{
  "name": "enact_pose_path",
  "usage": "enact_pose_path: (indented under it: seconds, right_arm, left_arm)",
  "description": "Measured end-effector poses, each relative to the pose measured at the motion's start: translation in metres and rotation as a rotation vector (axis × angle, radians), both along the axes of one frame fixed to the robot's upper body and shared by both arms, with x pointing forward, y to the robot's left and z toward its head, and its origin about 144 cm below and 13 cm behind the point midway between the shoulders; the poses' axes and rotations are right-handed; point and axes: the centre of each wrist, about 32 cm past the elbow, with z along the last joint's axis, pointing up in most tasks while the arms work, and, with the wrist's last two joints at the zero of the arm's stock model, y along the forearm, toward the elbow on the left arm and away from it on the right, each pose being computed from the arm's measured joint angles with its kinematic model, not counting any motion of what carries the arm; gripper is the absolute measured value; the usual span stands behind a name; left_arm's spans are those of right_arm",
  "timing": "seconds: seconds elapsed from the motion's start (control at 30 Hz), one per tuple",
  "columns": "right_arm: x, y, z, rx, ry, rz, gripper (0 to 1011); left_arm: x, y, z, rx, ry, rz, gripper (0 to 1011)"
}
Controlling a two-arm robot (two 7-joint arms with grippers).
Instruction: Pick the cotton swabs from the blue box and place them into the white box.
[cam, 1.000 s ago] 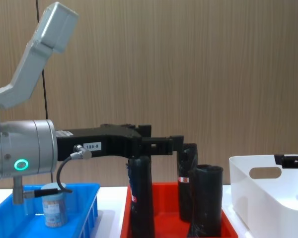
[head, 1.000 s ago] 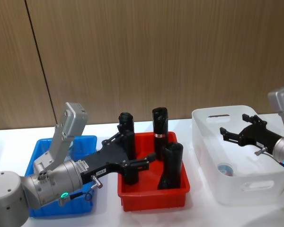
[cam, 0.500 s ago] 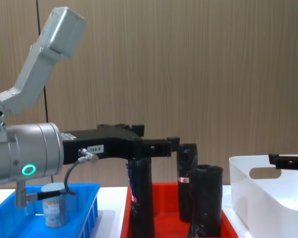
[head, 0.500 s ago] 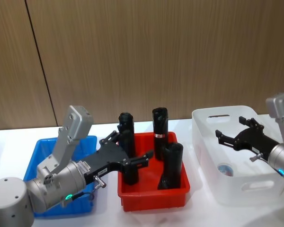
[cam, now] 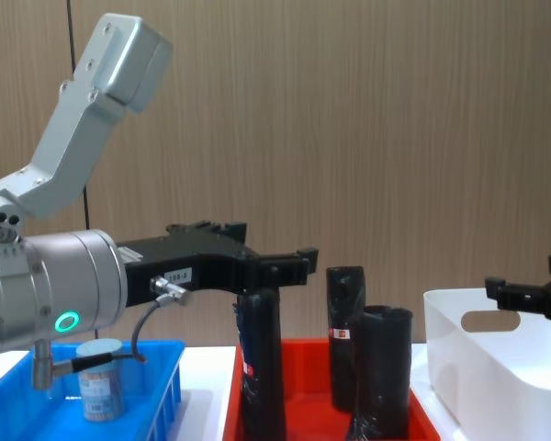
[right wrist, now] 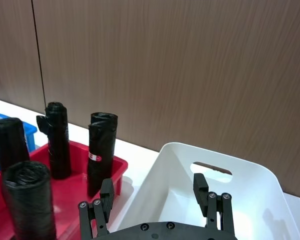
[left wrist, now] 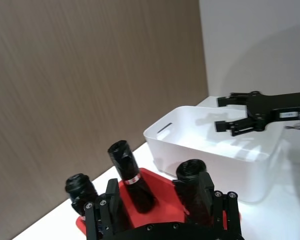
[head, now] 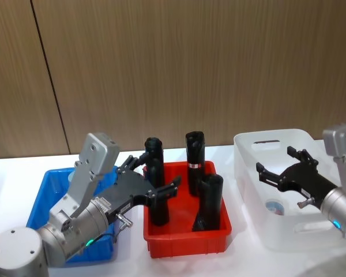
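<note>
The chest camera catches one jar of cotton swabs (cam: 99, 384) in the blue box (cam: 165, 386) near the white desk's (head: 248, 265) left edge (from the head, the left arm covers it). The head camera finds a second jar (head: 274, 206) in the white box (head: 300, 228). The left end effector (head: 153, 173) gapes empty over the red bin (head: 184, 239) and its four black rolls (head: 195, 156). The right end effector (head: 275, 160) hangs open over the white box. Wood panelling (head: 190, 69) stands behind.
</note>
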Motion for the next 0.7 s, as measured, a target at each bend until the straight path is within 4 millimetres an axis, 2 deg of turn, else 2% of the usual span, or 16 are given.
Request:
enact_pose_path:
  seconds: [0.7]
  right_arm:
    - [-0.057, 0.034, 0.008, 0.083, -0.059, -0.042, 1002]
  left_arm:
    - [-0.022, -0.019, -0.005, 0.016, -0.099, 0.194, 1004]
